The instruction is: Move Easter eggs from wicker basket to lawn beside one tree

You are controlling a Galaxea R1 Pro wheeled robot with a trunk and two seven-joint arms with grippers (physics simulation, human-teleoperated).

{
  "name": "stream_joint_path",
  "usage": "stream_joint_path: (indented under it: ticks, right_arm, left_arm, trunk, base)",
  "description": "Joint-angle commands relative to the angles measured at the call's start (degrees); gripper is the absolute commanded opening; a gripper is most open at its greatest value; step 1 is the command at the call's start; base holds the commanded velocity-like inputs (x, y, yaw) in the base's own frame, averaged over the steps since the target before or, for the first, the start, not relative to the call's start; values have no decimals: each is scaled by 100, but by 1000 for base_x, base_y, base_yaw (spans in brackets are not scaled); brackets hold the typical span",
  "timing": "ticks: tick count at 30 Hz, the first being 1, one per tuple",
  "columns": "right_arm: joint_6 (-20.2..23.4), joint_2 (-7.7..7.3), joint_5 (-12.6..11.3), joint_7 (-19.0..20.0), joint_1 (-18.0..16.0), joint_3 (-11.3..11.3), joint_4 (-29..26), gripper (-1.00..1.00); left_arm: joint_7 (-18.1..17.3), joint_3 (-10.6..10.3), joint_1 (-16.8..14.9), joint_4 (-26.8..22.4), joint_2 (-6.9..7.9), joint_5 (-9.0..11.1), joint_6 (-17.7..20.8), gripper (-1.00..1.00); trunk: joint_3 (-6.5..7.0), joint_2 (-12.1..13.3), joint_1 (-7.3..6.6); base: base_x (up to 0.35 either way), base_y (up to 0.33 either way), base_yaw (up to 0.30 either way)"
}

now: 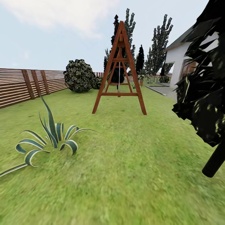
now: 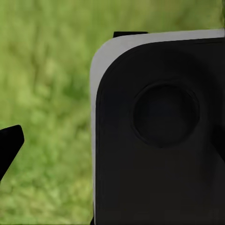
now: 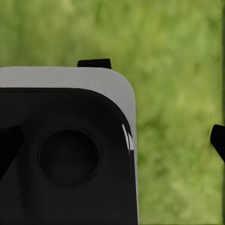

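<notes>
Lawn (image 1: 131,175): mottled green grass, fills the foreground of the head view and runs back to the fence; blurred grass lies behind the robot's body in both wrist views.
Garden fence (image 1: 18,86): dark brown horizontal slats, far left of the head view.
Trees (image 1: 160,47): tall, jagged dark green crowns with pale spots, far back, behind the swing frame.
Swing frame (image 1: 119,70): red-brown wooden A-frame standing on the lawn, mid-distance.
Striped plant (image 1: 50,139): long green-and-cream leaves, near left on the grass.
Round bush (image 1: 79,76): dark, mottled, by the fence.
Black foliage (image 1: 203,93): dark mass with a black trunk, close at the right edge.
House (image 1: 178,59): white wall, grey roof, right rear.
Left gripper (image 2: 9,145): two black fingertips, one at each side edge of the frame, the right one dim against the robot's dark body panel (image 2: 159,140); opening cannot be judged, no object seen in it.
Right gripper (image 3: 218,140): two black fingertips, one at each side edge of the frame; opening cannot be judged, no object seen in it.
Eggs, basket: location cannot be told from these views.
</notes>
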Motion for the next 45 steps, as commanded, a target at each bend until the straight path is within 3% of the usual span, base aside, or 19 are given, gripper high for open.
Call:
stream_joint_path:
  ticks: [1, 45]
  right_arm:
    - [-21, 1, -1, 0, -3, -31, 5, 100]
    - [-21, 1, -1, 0, -3, -31, 5, 100]
  left_arm:
    - [-4, 6, 2, -8, -1, 2, -8, 100]
    - [-4, 7, 2, -8, 5, 2, -8, 100]
  trunk:
    - [-4, -2, 3]
    - [-4, -2, 3]
  base:
    - [319, -91, 0]
    - [319, -92, 0]
